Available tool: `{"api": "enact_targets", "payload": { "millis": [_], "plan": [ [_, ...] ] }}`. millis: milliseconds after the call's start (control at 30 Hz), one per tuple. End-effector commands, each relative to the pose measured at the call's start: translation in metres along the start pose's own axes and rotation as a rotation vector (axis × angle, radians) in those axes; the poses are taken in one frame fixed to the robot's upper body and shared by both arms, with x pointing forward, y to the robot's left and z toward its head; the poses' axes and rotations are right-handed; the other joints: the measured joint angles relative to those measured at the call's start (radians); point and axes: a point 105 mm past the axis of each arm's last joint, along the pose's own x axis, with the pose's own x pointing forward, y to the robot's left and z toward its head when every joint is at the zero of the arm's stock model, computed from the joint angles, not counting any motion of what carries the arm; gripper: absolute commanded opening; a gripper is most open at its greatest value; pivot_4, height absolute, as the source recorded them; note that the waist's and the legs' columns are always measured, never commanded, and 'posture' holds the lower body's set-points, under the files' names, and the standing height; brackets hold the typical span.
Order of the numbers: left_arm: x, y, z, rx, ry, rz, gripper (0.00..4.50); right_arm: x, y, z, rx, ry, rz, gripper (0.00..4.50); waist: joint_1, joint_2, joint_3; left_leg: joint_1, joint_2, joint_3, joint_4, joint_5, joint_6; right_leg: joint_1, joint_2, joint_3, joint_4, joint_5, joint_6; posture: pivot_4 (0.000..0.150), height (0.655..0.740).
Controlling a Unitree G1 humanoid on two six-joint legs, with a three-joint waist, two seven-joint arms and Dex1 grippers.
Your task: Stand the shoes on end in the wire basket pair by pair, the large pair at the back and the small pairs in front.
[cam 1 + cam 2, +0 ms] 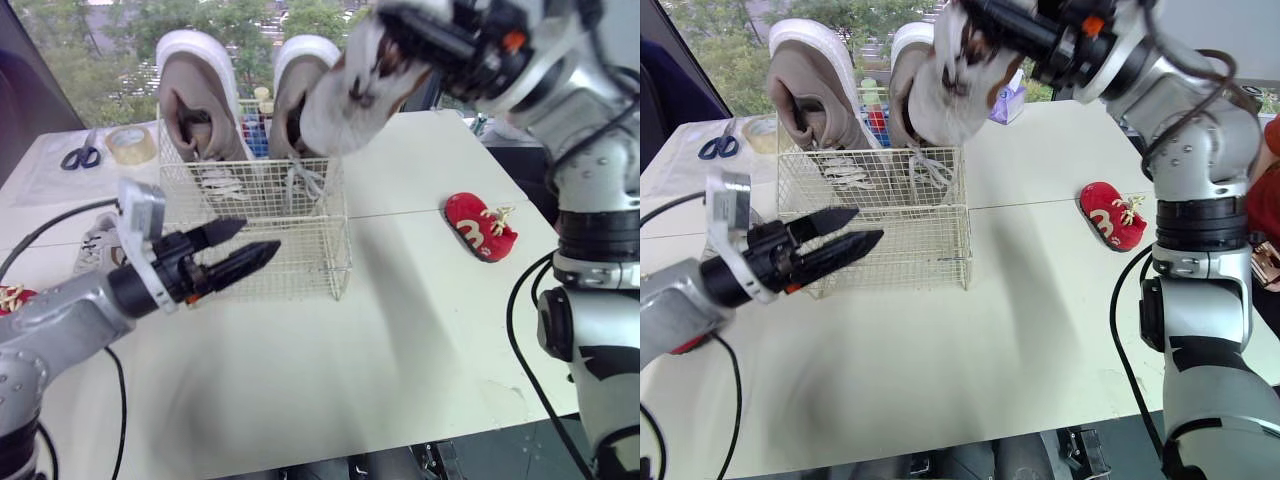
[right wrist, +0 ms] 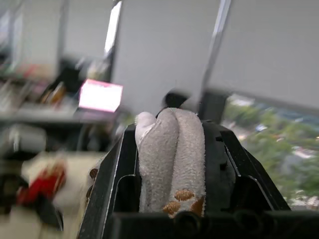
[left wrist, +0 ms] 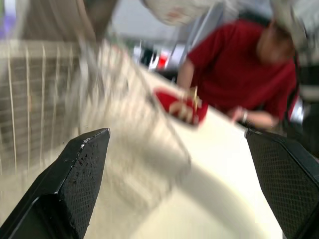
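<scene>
A white wire basket (image 1: 290,250) stands on the white table (image 1: 400,330). Two large taupe shoes (image 1: 195,95) (image 1: 295,95) stand on end at the basket's back. My right gripper (image 1: 400,42) is shut on a small light-grey shoe (image 1: 345,100), holding it in the air above the basket's right rear; the right wrist view shows the fingers (image 2: 112,179) pinching the shoe's fabric (image 2: 172,149). My left gripper (image 1: 258,238) hangs open and holds nothing, just in front of the basket's left side. A small red shoe (image 1: 480,225) lies on the table to the right.
Another small grey shoe (image 1: 95,240) lies left of the basket behind my left arm, and a red shoe (image 1: 10,297) lies at the far left edge. Scissors (image 1: 80,155) and a tape roll (image 1: 130,145) lie at the back left. A person in a red shirt (image 3: 234,74) is beyond the table.
</scene>
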Motion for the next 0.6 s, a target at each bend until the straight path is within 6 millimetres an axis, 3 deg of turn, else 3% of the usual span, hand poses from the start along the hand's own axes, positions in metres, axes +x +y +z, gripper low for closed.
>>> {"api": "enact_targets", "payload": {
  "millis": [33,333,433,600],
  "plan": [
    [-0.01,-0.002,0.002,0.04,-0.014,0.029,4.47,0.009,0.006,-0.008,-0.089,0.048,0.102,1.34,0.009,0.0,0.0,0.0,0.0,0.0,0.0,0.0,0.0,0.0,0.0,0.0,0.0,0.0,0.0,0.15,0.74],
    [-0.019,0.001,-0.006,0.054,0.021,0.058,4.47,0.033,0.018,-0.069,-0.134,0.165,0.257,1.34,0.016,0.0,0.0,-0.004,0.0,0.001,0.0,0.004,-0.008,-0.005,-0.001,0.0,0.0,0.001,-0.002,0.15,0.74],
    [-0.021,0.002,-0.006,0.07,0.029,0.072,4.47,0.034,0.019,-0.081,-0.14,0.189,0.284,1.34,0.014,0.0,0.0,-0.005,-0.001,0.001,-0.002,0.004,-0.008,-0.005,-0.001,0.0,-0.001,0.001,-0.002,0.15,0.74],
    [-0.027,0.014,0.0,0.093,0.029,0.145,4.5,0.028,0.015,-0.087,-0.15,0.225,0.293,3.57,0.014,0.0,0.0,-0.004,-0.001,0.001,-0.005,0.006,-0.011,-0.006,-0.001,0.0,-0.001,0.001,-0.002,0.15,0.74]
  ]
}}
